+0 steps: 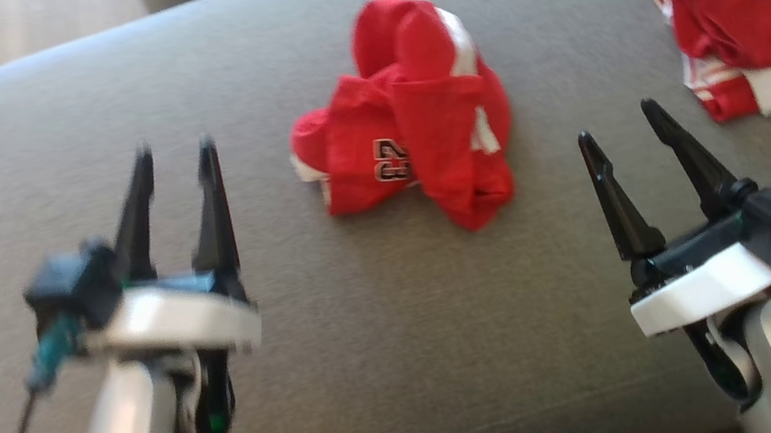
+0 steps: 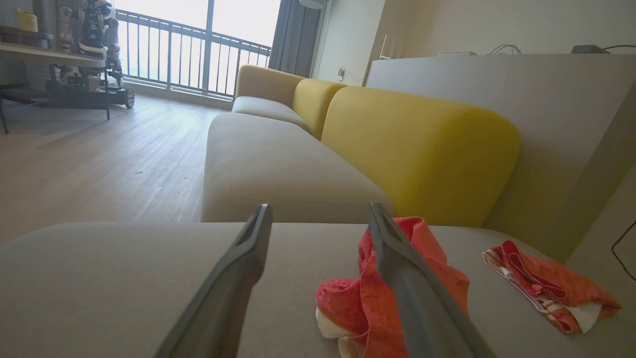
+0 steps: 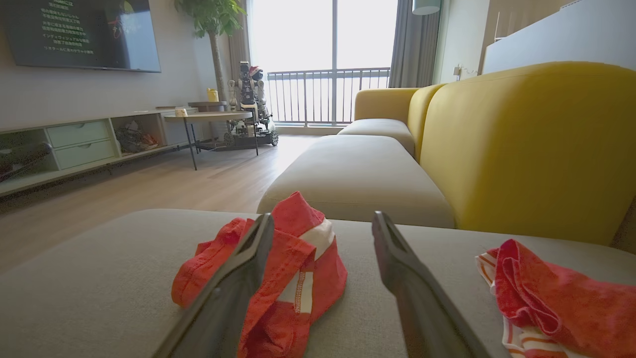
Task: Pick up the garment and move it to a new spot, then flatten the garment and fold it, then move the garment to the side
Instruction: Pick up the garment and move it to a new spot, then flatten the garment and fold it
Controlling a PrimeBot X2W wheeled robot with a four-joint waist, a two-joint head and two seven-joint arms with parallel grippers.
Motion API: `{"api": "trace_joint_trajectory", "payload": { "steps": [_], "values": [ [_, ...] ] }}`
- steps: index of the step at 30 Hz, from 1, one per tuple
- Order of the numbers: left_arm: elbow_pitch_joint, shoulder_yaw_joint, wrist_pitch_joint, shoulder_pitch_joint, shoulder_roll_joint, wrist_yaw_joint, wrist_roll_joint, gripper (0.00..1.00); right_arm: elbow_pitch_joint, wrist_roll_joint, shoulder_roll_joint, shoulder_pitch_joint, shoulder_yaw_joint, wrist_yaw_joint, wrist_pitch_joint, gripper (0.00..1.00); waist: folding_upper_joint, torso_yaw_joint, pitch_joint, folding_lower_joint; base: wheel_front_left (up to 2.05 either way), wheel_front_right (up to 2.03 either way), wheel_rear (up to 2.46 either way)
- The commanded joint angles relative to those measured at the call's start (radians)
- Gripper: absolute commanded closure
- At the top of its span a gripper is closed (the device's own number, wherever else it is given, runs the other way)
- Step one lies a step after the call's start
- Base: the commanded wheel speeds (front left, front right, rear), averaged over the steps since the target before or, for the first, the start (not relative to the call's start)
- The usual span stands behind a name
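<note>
Head view, left fingers (image 1: 213, 203), right fingers (image 1: 613, 200) spread, red piece (image 1: 418, 131) marked perhaps "23", garment (image 1: 762, 15) rightward.

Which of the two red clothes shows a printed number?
The smaller red piece in the middle shows "23". The garment at the right shows striped trim instead.

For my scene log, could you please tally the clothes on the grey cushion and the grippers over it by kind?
Red clothes: 2, the jersey and the small piece marked "23"
Grippers: 2, the left gripper and the right gripper, jaws open and holding nothing
Total: 4
</note>
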Motion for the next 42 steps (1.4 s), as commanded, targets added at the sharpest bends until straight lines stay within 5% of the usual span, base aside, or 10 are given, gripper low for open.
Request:
{"api": "trace_joint_trajectory", "payload": {
  "steps": [1, 8, 21, 42],
  "values": [
    [-0.05, 0.054, -0.005, 0.032, 0.007, -0.009, 0.031, 0.0, -0.022, -0.01, 0.005, 0.004, 0.017, 0.0, -0.003, 0.0, 0.0, 0.061, -0.05, 0.0, 0.0, 0.0, 0.0],
    [-0.118, 0.14, -0.005, 0.231, -0.055, 0.004, 0.098, 0.0, 0.001, -0.02, 0.005, 0.058, 0.008, 0.0, 0.01, 0.0, 0.0, 0.11, -0.094, 0.0, 0.0, 0.0, 0.0],
    [-0.164, 0.139, -0.005, 0.289, -0.08, -0.021, 0.116, 0.0, 0.059, -0.012, 0.005, 0.053, 0.016, 0.0, 0.041, 0.0, 0.0, 0.16, -0.082, 0.0, 0.0, 0.0, 0.0],
    [-0.149, 0.058, -0.005, 0.222, -0.08, -0.001, 0.079, 0.0, 0.529, 0.145, 0.005, -0.224, 0.005, 0.0, 0.041, 0.0, 0.0, 0.297, 0.049, 0.0, 0.0, 0.0, 0.0]
  ]
}}
